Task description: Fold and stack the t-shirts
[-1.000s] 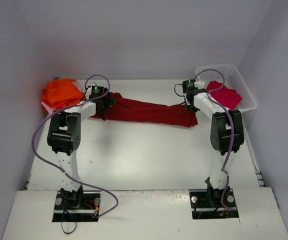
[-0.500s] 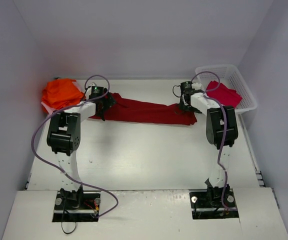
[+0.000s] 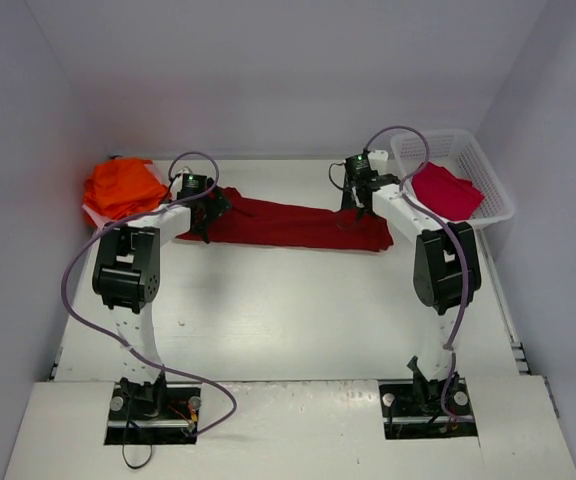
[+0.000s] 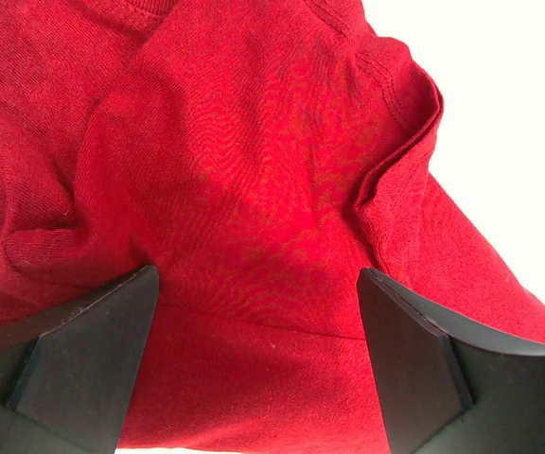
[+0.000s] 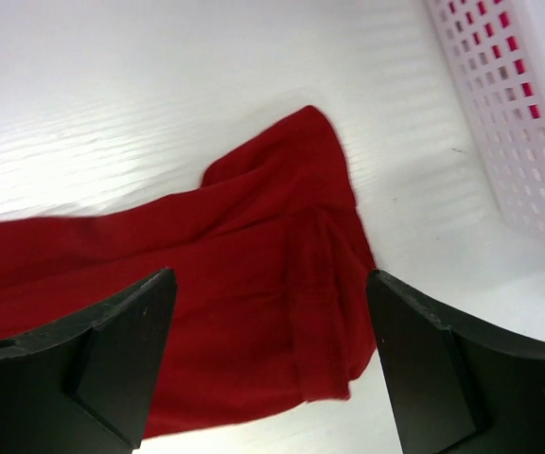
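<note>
From above, the red shirt (image 3: 298,222) lies as a long band across the far table (image 3: 288,320), between the left gripper (image 3: 208,208) and the right gripper (image 3: 354,198). Orange shirts (image 3: 121,186) are piled far left; a crimson shirt (image 3: 446,190) sits in the basket (image 3: 468,138).

The left wrist view shows released jaws straddling rumpled cloth, gripping nothing.

The right wrist view shows its jaws apart too, above the band's end, beside the basket.

The fold seems half done. Next, each gripper needs a clean pinch on an end.
</note>
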